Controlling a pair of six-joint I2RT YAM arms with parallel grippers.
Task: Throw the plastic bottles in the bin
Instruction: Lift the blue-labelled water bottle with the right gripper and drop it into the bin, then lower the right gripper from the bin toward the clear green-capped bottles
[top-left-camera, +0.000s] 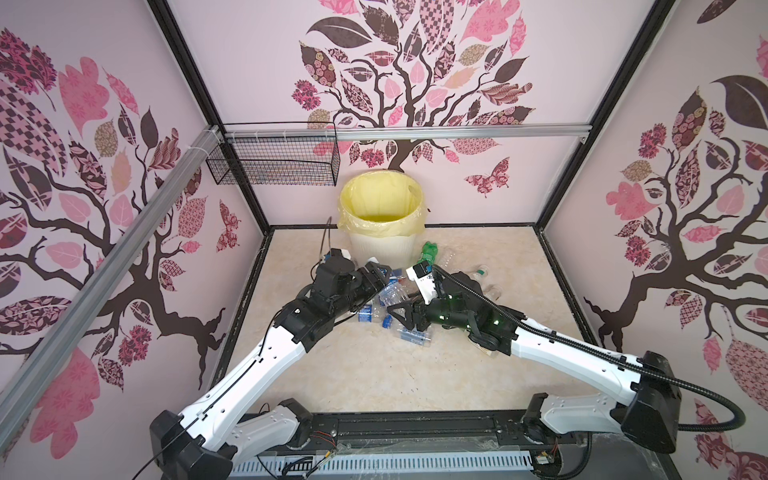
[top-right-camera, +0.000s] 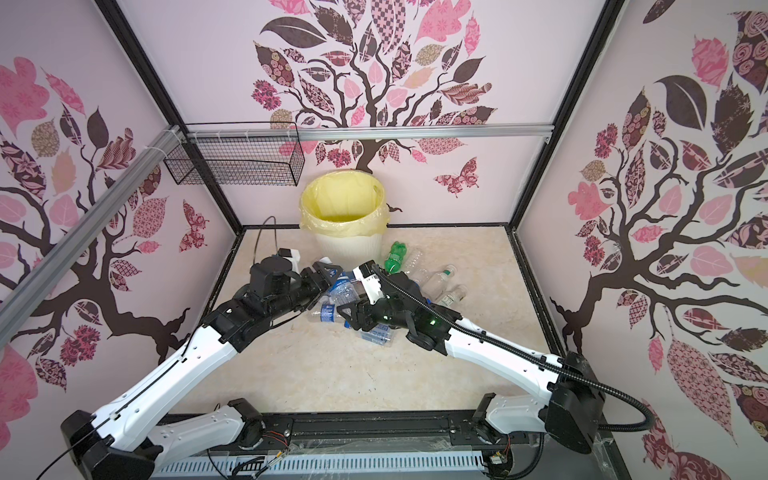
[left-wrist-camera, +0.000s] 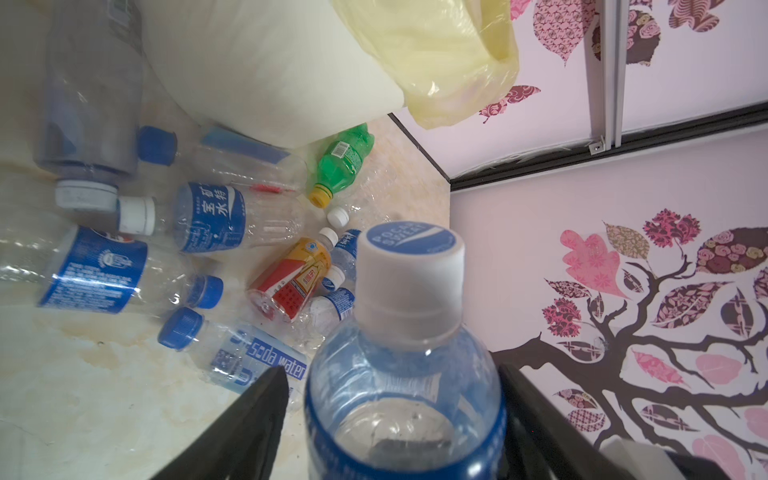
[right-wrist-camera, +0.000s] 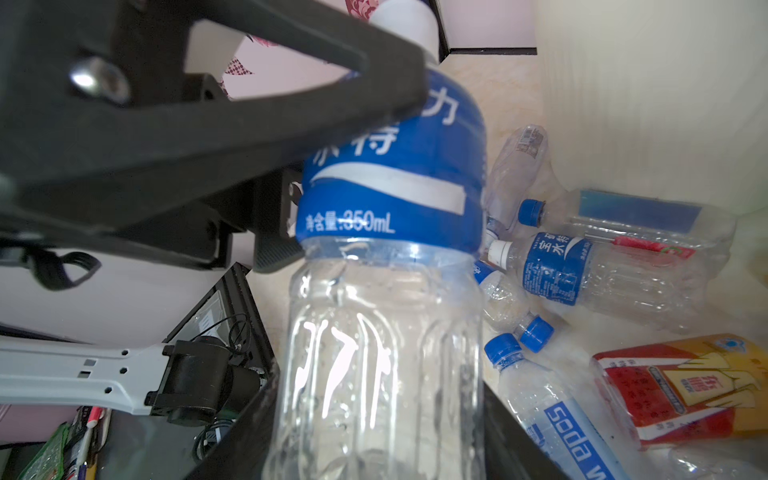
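— Where is the bin, please?
— The bin (top-left-camera: 374, 245) stands at 12 o'clock on the worktop (top-left-camera: 374, 374), against the back wall. A pale yellow bag (top-left-camera: 380, 195) is folded over its rim.
— And the bottles?
— Most of the plastic bottles (left-wrist-camera: 208, 218) lie on their sides in a heap at the middle of the worktop, just in front of the bin. A green bottle (top-left-camera: 428, 253) lies at about 4 o'clock from the bin, just beside its wall. An amber-red labelled bottle (left-wrist-camera: 293, 278) lies inside the heap.
— What about the arms?
— They meet above the heap. The left arm reaches in from 7 o'clock, the right arm from 4 o'clock. Between them is one white-capped bottle (left-wrist-camera: 405, 357) with a blue label, up in the air over the heap.
— Who grips it?
— The right gripper (right-wrist-camera: 378, 386) has its jaws pressed on both sides of the clear lower body. The left gripper (left-wrist-camera: 395, 374) has its jaws on either side of the upper part, near the label. They do not press it but stand a little apart from it.
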